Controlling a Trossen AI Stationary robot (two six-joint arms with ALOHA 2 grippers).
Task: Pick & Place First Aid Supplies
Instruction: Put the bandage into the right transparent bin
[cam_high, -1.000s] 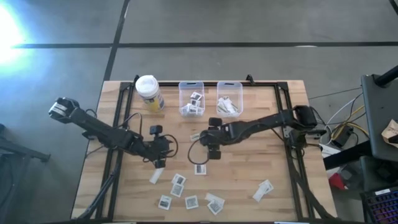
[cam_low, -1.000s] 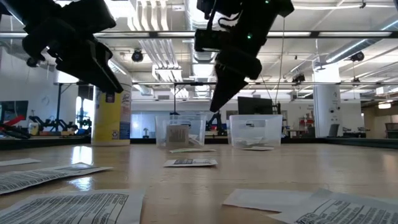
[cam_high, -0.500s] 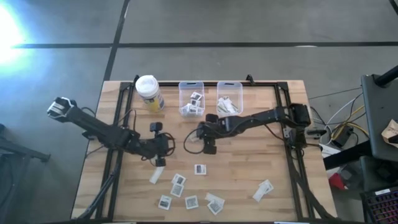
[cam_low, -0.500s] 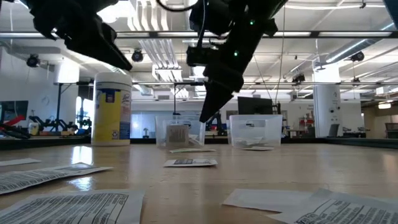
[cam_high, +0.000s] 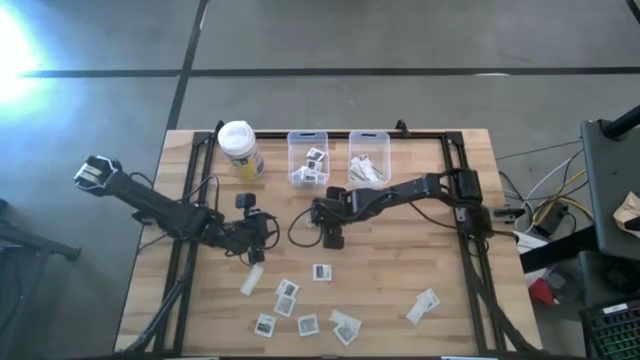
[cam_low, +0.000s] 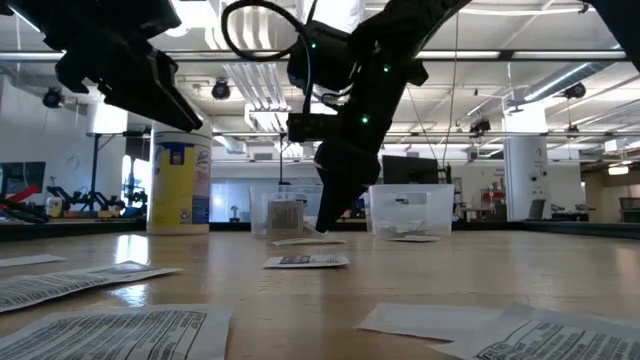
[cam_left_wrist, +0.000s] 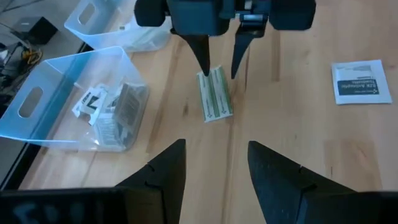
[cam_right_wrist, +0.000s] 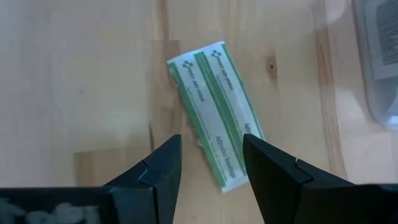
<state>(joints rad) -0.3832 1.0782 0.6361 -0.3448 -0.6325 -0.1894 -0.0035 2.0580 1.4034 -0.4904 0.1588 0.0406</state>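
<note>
Here, you see the right gripper (cam_high: 331, 238) held low over the middle of the tabletop (cam_high: 440, 250), pointing down at a greenish strip packet (cam_right_wrist: 214, 112). Its fingers (cam_right_wrist: 273, 174) stand apart w/ nothing between them; the strip lies flat on the wood just ahead of the tips, not touched. In the left wrist view the same strip (cam_left_wrist: 214, 94) sits right under the right arm's two finger tips.

The left gripper (cam_high: 262, 240) hangs above the tabletop, left of centre, near the right gripper but apart from it. Its fingers (cam_left_wrist: 163, 174) are also spread, empty.

Behind both, at the far edge: two clear bins. The left bin (cam_high: 306, 157) holds square packets w/ dark print; the right bin (cam_high: 369, 155) holds pale strips. A yellow container w/ white lid (cam_high: 240, 148) stands left of the bins.

Remaining supplies lie loose on the near half of the tabletop: one square packet (cam_high: 322, 272) alone in front of the right gripper, a cluster of square packets (cam_high: 287, 297) nearer the front edge, one white packet (cam_high: 250, 281) in front of the left gripper, and two overlapping packets off to the right, well apart from the rest.
</note>
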